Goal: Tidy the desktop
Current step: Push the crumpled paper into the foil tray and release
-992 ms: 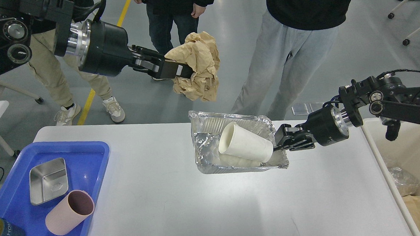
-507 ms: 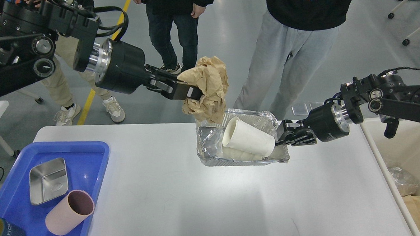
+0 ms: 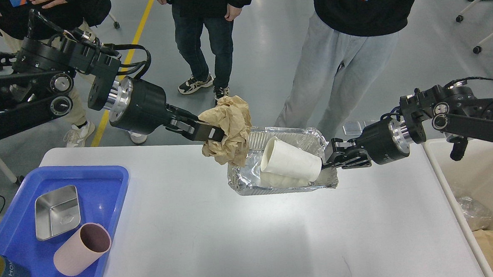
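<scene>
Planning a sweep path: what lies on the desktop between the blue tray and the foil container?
Nothing: in the head view, the desktop between the blue tray and the foil container is bare white surface.

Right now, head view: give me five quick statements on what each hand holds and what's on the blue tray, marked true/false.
1. The left hand grips crumpled brown paper. True.
2. The right hand is open and holds nothing. False: it is shut on the right edge of the foil tray.
3. A white paper cup lies on its side in the foil tray. True.
4. The pink cup stands upright on the desktop. False: it lies on its side in the blue tray.
5. The brown paper lies flat on the desktop. False: it is held up at the foil tray's left end.
</scene>
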Tool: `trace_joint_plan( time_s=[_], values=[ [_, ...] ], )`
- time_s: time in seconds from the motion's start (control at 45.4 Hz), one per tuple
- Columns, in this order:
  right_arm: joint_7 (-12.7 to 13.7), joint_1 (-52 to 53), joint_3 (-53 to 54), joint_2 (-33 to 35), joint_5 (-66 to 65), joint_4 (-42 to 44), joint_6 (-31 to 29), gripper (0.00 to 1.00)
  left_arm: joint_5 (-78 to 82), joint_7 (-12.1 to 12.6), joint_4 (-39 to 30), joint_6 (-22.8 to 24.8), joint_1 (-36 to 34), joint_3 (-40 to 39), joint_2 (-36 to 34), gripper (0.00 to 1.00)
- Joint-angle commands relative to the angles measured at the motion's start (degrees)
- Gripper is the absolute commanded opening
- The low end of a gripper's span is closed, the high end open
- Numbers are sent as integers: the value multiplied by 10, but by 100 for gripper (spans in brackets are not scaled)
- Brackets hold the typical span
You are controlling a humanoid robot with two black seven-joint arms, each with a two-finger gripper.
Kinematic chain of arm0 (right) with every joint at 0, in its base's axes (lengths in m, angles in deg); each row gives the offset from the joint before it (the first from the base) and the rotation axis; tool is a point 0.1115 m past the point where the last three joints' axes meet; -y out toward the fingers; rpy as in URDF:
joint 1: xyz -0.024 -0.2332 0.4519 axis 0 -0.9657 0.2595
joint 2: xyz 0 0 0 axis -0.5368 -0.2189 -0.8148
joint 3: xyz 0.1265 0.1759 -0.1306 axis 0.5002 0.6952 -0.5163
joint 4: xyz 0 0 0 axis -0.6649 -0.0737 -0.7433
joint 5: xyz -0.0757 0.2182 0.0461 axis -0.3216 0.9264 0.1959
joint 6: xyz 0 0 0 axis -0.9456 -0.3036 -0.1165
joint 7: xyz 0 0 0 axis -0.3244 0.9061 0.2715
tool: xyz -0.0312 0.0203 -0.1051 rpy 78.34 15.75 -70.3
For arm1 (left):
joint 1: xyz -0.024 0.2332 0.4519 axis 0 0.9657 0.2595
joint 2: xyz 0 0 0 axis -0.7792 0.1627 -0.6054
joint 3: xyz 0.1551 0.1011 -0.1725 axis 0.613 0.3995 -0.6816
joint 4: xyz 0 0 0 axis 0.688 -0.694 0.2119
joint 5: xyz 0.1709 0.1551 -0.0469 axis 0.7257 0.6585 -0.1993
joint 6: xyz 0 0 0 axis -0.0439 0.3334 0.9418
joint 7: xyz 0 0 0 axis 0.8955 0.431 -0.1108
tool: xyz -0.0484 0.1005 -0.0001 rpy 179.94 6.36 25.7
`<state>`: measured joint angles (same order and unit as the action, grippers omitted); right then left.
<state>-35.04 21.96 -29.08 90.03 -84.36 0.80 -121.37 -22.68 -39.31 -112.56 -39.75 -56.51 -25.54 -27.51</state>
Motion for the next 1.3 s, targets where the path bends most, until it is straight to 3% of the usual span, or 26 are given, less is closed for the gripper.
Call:
trace_joint_plan(
  time_s=[0.0,0.617,0.727,1.058,1.168,1.278],
  values=[
    [1,2,0,-1,1,-1,0,0,-1,2,13,-10,2,-2,16,10],
    [2,9,0,-2,9,0,1,0,-22,-1,30,6,19,-19,52,14],
    [3,10,0,-4,9,1,1,0,-26,0,30,24,20,-21,52,30],
    [5,10,1,-4,9,1,0,0,-58,2,33,10,20,-24,53,77],
    [5,8,0,-3,9,1,1,0,-76,1,34,-5,20,-25,53,87],
    [5,6,0,3,9,6,3,0,-94,2,48,-8,19,-27,53,90]
  ],
)
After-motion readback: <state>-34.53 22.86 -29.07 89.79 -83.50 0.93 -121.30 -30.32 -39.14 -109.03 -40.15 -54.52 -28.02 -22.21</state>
